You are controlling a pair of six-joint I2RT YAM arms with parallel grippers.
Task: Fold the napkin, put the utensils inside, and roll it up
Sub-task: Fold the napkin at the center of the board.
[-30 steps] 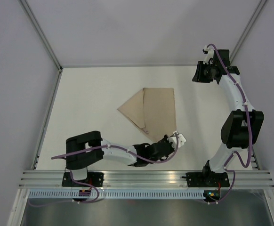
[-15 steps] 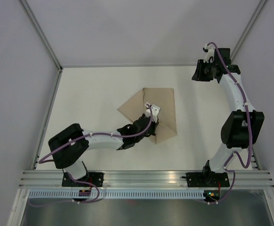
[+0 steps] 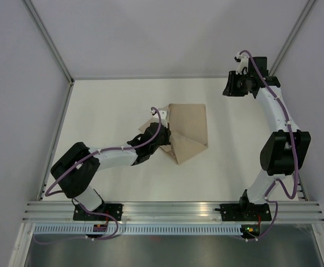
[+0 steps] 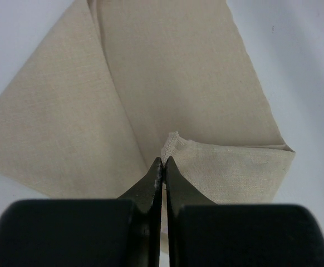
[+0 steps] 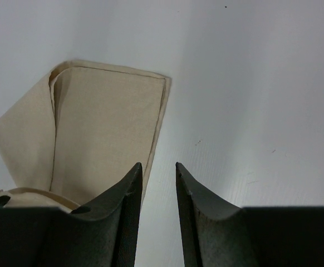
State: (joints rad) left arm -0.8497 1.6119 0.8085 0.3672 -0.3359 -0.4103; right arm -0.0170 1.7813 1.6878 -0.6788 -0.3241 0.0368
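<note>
The tan napkin (image 3: 189, 129) lies partly folded near the middle of the white tabletop (image 3: 106, 105), one layer doubled over another and a flap drawn up from its near side. The left tool (image 3: 162, 135), jaws closed, pinches a hemmed corner of the cloth at its fingertips (image 4: 156, 169). Its arm reaches in from the near left and lies across the napkin's left point, hiding part of it in the overhead view. The right tool (image 3: 230, 89) hangs well apart at the far right of the tabletop, its 2 fingers (image 5: 129, 189) parted by a narrow gap with nothing between them; its wrist view shows the napkin beyond and left of them. A purple cable (image 3: 114, 149) runs along the left arm. An aluminium rail (image 3: 173, 210) borders the near edge, and pale walls (image 3: 17, 83) close 3 sides.
</note>
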